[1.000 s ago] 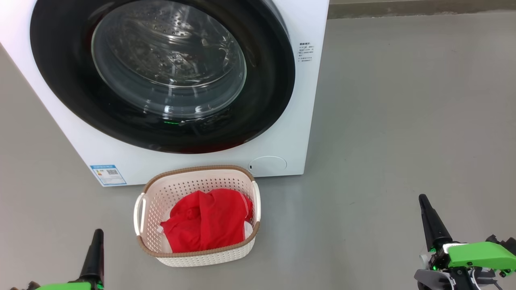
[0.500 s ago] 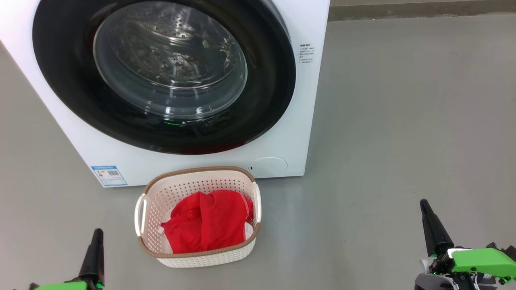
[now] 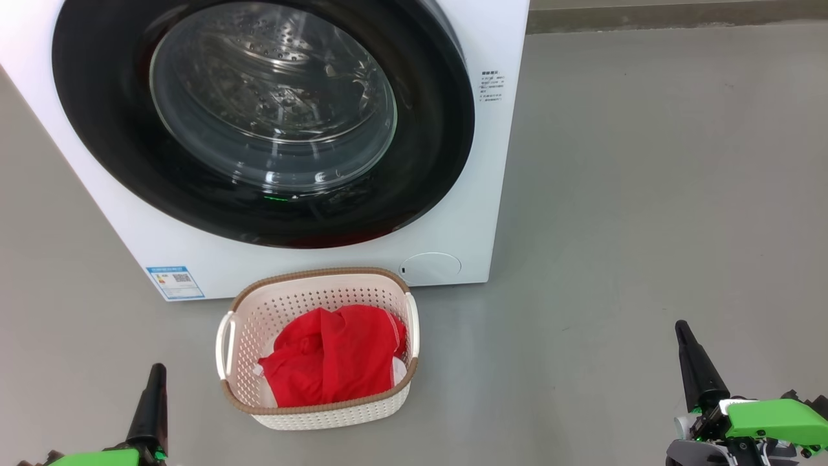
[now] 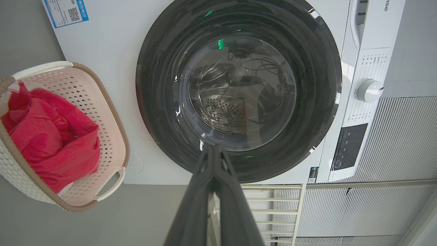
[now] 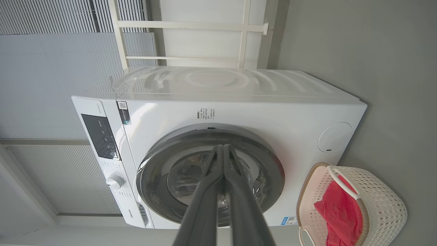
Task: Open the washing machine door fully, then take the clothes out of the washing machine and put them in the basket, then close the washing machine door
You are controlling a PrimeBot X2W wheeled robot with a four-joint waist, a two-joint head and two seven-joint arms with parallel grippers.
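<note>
Risk lay mostly at the washing machine door: it looked flush against the washing machine, but whether its latch had caught could not be told, and an uncaught door might swing out. The basket stood on the floor just before the machine, mouth up, its long axis seemingly running handle to handle along the machine's front; a forward roll could knock it. The clothes lay heaped inside it. The left tool and right tool each held 2 fingers pressed together, empty.
</note>
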